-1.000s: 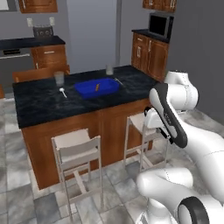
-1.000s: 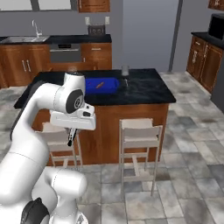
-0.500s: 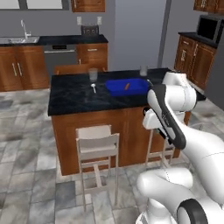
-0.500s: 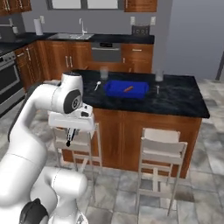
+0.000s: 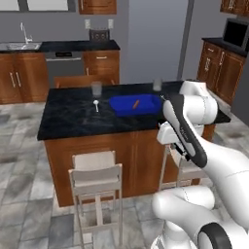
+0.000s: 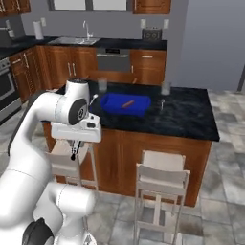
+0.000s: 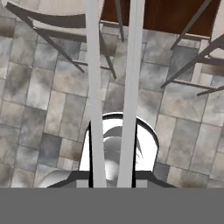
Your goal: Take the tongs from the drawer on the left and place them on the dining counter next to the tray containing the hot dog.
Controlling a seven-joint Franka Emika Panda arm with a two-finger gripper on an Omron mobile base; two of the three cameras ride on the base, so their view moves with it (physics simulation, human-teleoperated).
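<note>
My gripper (image 6: 74,145) hangs low in front of the dining counter (image 6: 187,116), pointing down at the floor, shut on the tongs (image 7: 94,87). In the hand view their two long silvery arms run up from the bottom edge. On the black marble top sits the blue tray (image 6: 124,108) with the orange-brown hot dog (image 6: 128,103) inside. From the left base view the tray (image 5: 121,109) and hot dog (image 5: 136,103) lie just behind my arm, and the gripper (image 5: 182,151) is below counter height. The drawer is out of view.
Two pale stools (image 5: 95,178) (image 6: 161,176) stand against the counter's wooden base, one right beside my hand. Two glasses (image 5: 96,88) (image 5: 156,84) and a small white spoon (image 5: 96,104) sit on the top near the tray. The back wall has a counter with a sink (image 6: 87,40).
The base has driven on, so the whole scene has shifted: the island now sits nearer in both base views. The arm holds the same pose with the tongs.
</note>
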